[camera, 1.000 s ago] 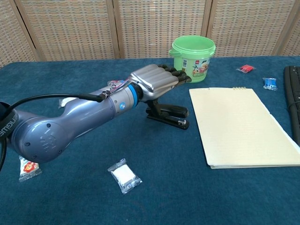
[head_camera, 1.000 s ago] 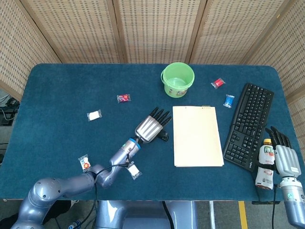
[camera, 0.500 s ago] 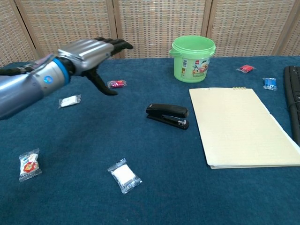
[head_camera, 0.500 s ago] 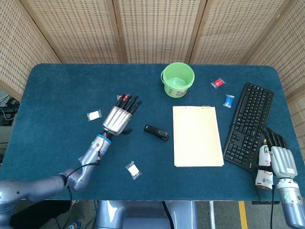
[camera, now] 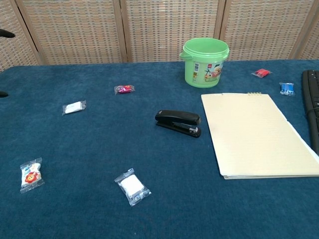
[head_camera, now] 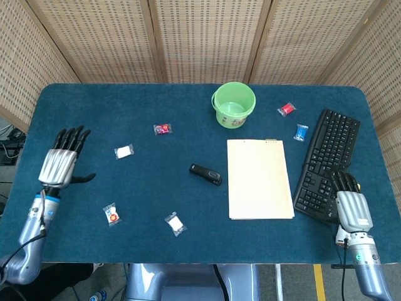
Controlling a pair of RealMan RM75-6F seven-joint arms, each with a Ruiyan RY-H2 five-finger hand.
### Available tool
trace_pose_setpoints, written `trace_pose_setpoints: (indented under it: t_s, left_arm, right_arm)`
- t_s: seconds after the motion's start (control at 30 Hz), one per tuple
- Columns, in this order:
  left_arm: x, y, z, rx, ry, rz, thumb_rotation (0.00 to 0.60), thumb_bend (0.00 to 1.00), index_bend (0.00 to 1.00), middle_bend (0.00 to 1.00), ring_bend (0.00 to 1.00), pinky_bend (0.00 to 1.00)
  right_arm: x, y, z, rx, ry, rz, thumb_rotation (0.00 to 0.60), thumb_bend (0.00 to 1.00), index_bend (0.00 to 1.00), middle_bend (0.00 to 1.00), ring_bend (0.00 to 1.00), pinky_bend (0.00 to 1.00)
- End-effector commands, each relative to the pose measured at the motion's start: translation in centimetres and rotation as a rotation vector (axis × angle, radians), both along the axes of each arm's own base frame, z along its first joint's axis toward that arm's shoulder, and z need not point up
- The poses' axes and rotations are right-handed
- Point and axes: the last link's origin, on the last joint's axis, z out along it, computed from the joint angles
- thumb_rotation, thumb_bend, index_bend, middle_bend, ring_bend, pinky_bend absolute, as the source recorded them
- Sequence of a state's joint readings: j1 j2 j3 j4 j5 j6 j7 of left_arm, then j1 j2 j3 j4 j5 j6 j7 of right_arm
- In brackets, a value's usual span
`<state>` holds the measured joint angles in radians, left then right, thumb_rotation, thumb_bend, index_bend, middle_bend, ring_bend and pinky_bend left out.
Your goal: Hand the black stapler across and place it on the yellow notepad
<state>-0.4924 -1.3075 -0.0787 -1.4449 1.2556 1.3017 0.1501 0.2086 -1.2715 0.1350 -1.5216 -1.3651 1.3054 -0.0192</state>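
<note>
The black stapler (head_camera: pixel 205 174) lies flat on the blue cloth, just left of the yellow notepad (head_camera: pixel 259 179) and apart from it. The chest view shows the same stapler (camera: pixel 178 122) beside the notepad (camera: pixel 254 133). My left hand (head_camera: pixel 61 164) hovers at the table's left edge, far from the stapler, fingers spread and holding nothing. In the chest view only its dark fingertips (camera: pixel 4 33) show at the left border. My right hand (head_camera: pixel 351 210) is at the near right corner by the keyboard's front end, fingers extended, with nothing seen in it.
A green bucket (head_camera: pixel 234 104) stands behind the notepad. A black keyboard (head_camera: pixel 327 163) lies right of the notepad. Several wrapped sweets are scattered: a pink one (head_camera: pixel 162 128), white ones (head_camera: pixel 124 151) (head_camera: pixel 175 223), a red one (head_camera: pixel 286 109) and a blue one (head_camera: pixel 301 132).
My left hand has let go of the stapler and swung back to the table's left edge. The stapler stays beside the notepad. My right hand has shifted left, covering the small bottle.
</note>
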Motion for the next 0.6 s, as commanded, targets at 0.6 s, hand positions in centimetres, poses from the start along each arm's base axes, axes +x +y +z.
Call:
trace_pose_setpoints:
  t_s: [0.6]
  left_arm:
    - [-8.4,-9.6,0.8,0.017,-0.050,0.087,0.600,0.17,0.00,0.00,0.00,0.00]
  right_arm:
    - [18.6,-6.2,-7.8,0.089,-0.030,0.237,0.600,0.14,0.28,0.00,0.00,0.01]
